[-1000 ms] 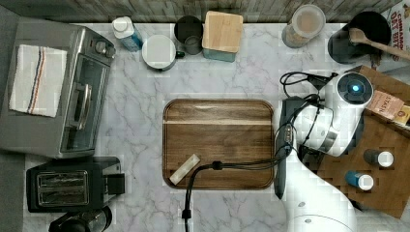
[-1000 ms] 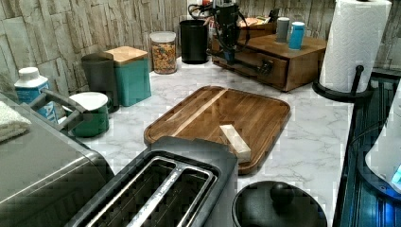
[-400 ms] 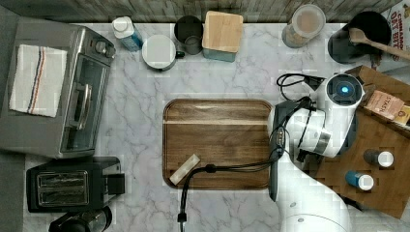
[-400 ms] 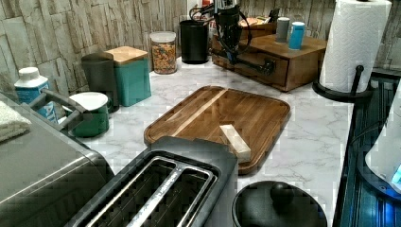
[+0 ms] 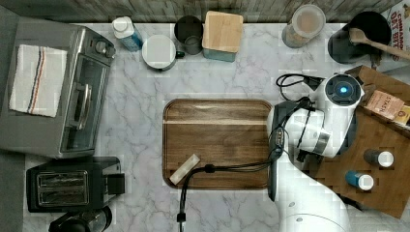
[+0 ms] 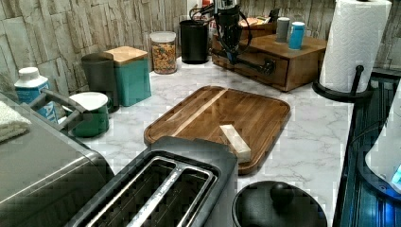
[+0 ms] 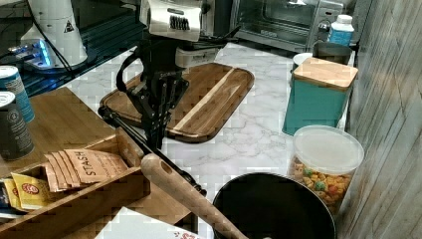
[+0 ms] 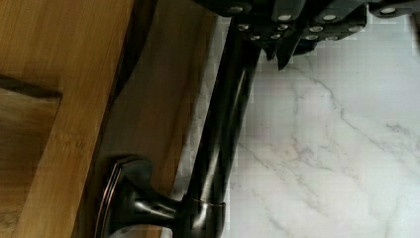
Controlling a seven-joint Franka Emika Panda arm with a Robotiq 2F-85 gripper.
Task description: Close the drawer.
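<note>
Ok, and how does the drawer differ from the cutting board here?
The drawer is paler wood; the cutting board is darker and flat, with rounded corners. The open tray above the drawer holds tea packets; the cutting board carries one pale block. The drawer has a dark bar handle; the cutting board has none. Both are wooden.

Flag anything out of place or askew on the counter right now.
The drawer of the wooden cabinet is shut, with tea packets showing in the open tray on top, in the right view. The gripper sits at its dark bar handle. Nothing spilled or damaged.
</note>
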